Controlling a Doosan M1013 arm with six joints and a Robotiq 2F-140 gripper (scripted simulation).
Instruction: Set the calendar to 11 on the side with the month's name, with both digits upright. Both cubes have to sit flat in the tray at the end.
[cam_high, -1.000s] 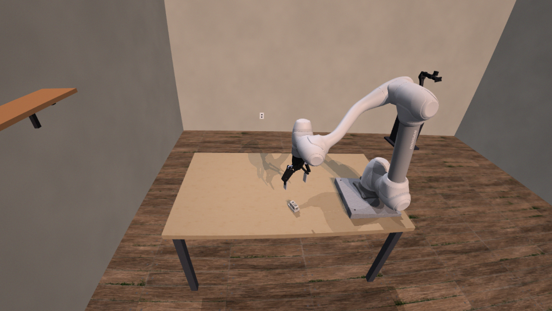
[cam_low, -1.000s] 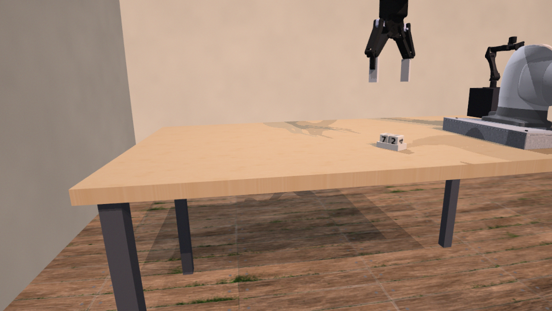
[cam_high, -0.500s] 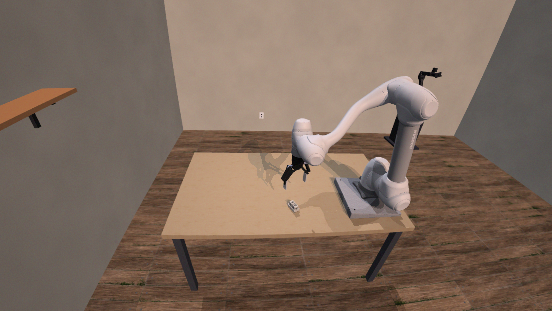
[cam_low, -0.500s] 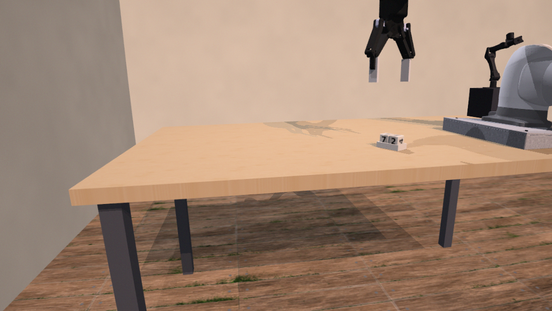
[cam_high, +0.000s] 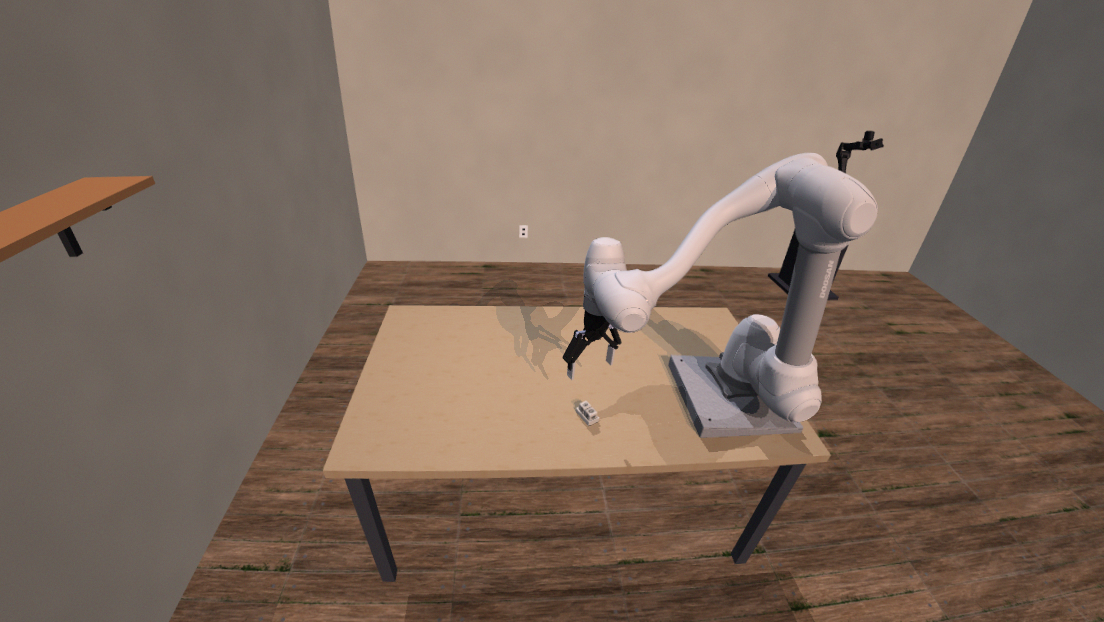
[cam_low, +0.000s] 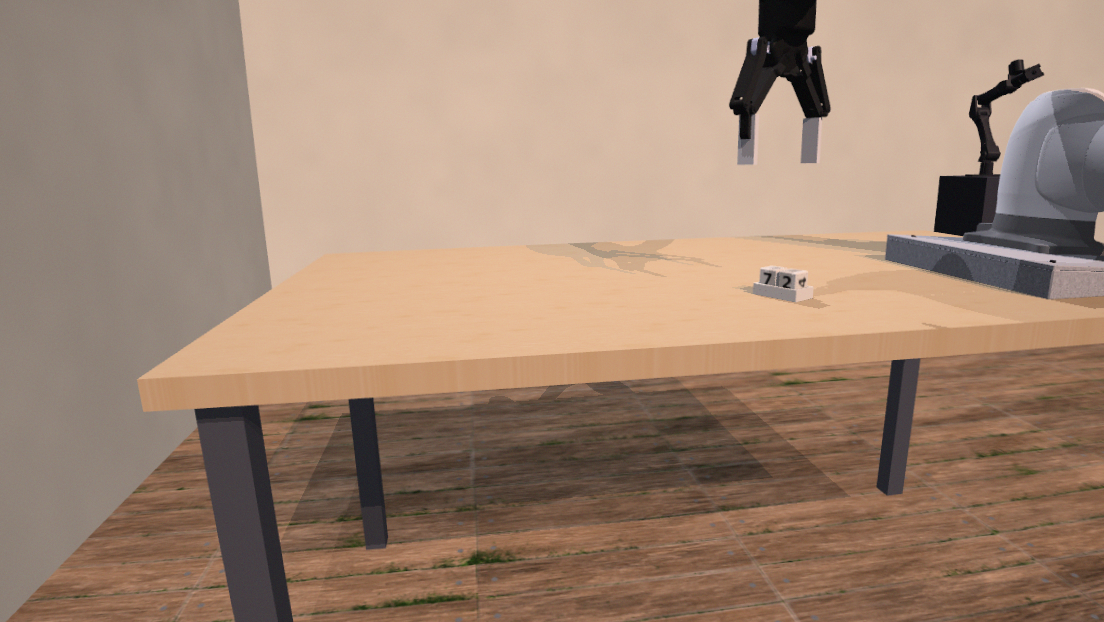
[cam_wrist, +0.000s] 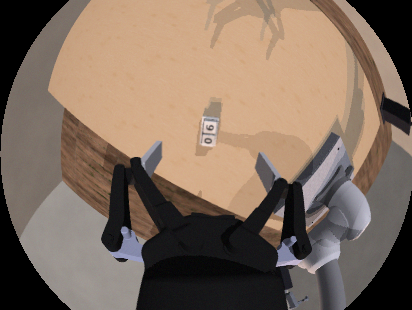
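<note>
A small white calendar tray (cam_high: 590, 421) (cam_low: 772, 292) (cam_wrist: 214, 110) lies on the wooden table (cam_high: 448, 401) (cam_low: 463, 309) (cam_wrist: 146, 69), with two white digit cubes side by side in it. In the exterior view the left cube (cam_low: 769, 276) faces me with a 7 and the right cube (cam_low: 789, 279) with a 2. In the wrist view the cubes' tops (cam_wrist: 209, 133) read 9 or 6 and 0. My gripper (cam_high: 590, 366) (cam_low: 777, 150) (cam_wrist: 210, 154) is open and empty. It hangs high above the table, roughly straight over the tray.
The arm's grey base plate (cam_high: 722, 401) (cam_low: 996, 266) sits on the table's right side, close to the tray. A small black robot arm (cam_high: 849, 150) (cam_low: 996, 100) rises behind the arm. An orange shelf (cam_high: 61, 208) juts from the left wall.
</note>
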